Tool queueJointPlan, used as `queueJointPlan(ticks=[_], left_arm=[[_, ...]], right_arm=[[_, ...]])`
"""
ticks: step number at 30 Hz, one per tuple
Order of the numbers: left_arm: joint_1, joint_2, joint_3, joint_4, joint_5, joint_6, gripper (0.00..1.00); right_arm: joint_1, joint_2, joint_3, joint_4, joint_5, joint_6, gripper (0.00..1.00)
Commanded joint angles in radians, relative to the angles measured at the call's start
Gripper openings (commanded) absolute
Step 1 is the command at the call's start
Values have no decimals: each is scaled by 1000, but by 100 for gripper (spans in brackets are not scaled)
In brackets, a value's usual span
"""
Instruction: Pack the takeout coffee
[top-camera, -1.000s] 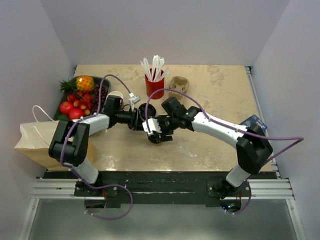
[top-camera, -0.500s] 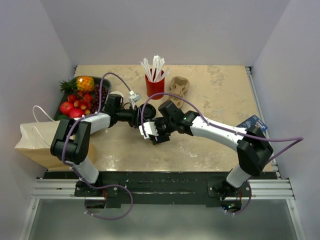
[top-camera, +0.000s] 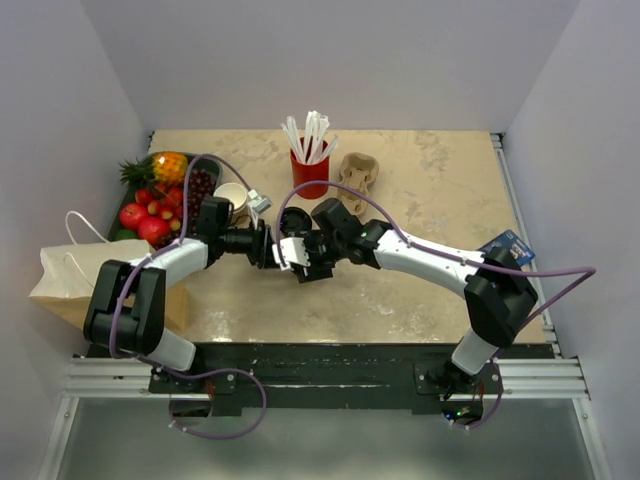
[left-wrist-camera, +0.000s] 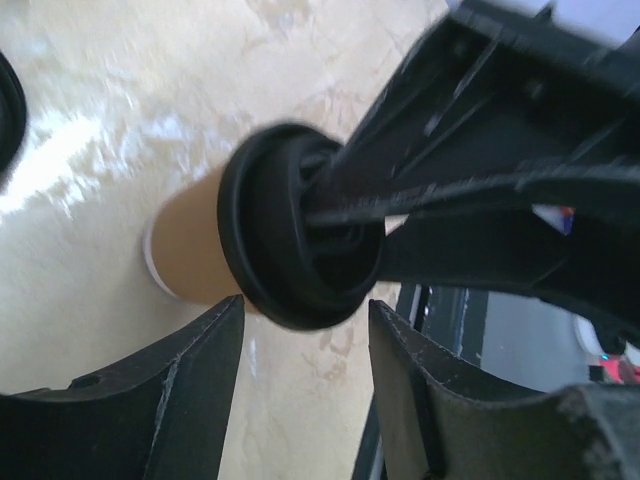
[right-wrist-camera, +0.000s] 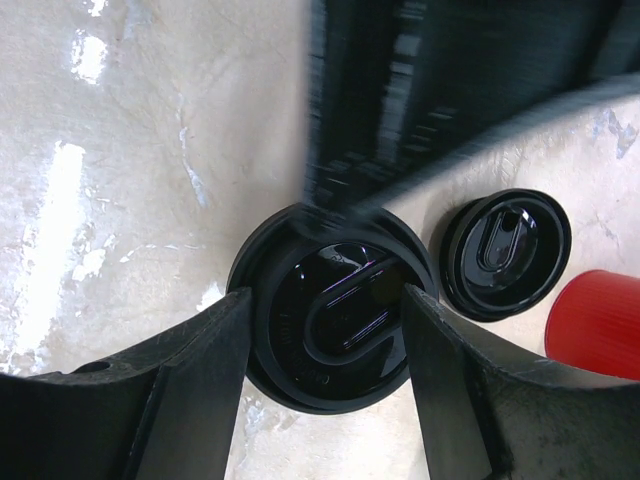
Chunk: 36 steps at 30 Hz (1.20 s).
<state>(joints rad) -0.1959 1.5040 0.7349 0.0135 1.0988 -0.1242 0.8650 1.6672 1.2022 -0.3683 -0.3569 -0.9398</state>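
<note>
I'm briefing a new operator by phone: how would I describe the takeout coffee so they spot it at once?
On the beige table, look just in front of the red straw cup. The takeout coffee there is a short tan paper cup capped with a black lid. The tan cup by the fruit tray has no lid, and the flat black lid lies loose.

Black-lidded tan takeout coffee (right-wrist-camera: 330, 325) stands upright on the table (right-wrist-camera: 120, 150).

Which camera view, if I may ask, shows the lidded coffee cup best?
The left wrist view: the coffee cup shows its tan side and lid. The right wrist view shows only the lid's top, partly behind an arm. From above, the left pincer and right pincer mostly hide it.
</note>
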Motion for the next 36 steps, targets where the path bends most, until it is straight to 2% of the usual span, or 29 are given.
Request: queueJointPlan(ticks=[1,8,13,19,26,29,36], left_arm=[[4,7,-29,-76,41,40,57],[35,41,-34,-75,27,28,56],[36,71,-40,58,44,-86,56],[36,151,-3,66,35,-110,56],[35,236,61,-55,-80,-101,51],[32,283,118,-183,-180,-11,48],[21,354,173,-283,-373,46,46]], right_arm=[[-9,78,-24,-89,115,15,65],[-9,80,-18,-106,105,45,65],[-9,88,-4,-121,90,75,65],[-9,95,8,-144,76,88,65],[-23,112,17,-155,30,142,66],[-63,137,40,-169,-28,209,67],[-169,172,71,-181,-122,254,67]])
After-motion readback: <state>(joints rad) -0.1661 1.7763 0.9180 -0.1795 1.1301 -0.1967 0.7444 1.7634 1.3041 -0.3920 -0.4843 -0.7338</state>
